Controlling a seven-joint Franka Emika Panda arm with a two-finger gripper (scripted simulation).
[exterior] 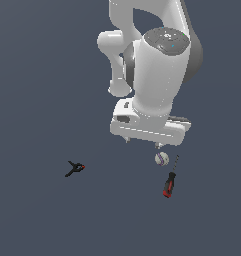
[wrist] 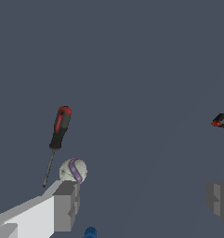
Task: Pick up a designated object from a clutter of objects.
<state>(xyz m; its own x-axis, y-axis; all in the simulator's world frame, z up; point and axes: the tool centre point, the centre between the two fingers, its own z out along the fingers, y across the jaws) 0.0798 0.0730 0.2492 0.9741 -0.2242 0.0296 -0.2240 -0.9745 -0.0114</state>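
In the exterior view the white arm [exterior: 152, 75] hangs over a flat dark grey floor [exterior: 37, 100], and its gripper [exterior: 142, 142] shows only two short finger stubs under the wide hand body, set apart from each other and holding nothing. The screwdriver [exterior: 170, 182] lies on the floor below the hand toward the exterior view's right, red-and-black handle nearer the bottom of the picture, thin dark shaft pointing up toward the hand. The white ball [exterior: 161, 159] with purple marks rests just beside the shaft's tip. The black clamp [exterior: 74, 168] with red tips lies well apart, toward the exterior view's left. In the wrist view the two grey fingers [wrist: 66, 205] stand wide apart with empty space between them. The screwdriver [wrist: 57, 139] lies free on the floor, its shaft running close past the ball [wrist: 73, 170], which sits near one finger. A small blue piece [wrist: 90, 232] peeks in at the picture's edge, and the clamp [wrist: 223, 119] is far off on the other side.
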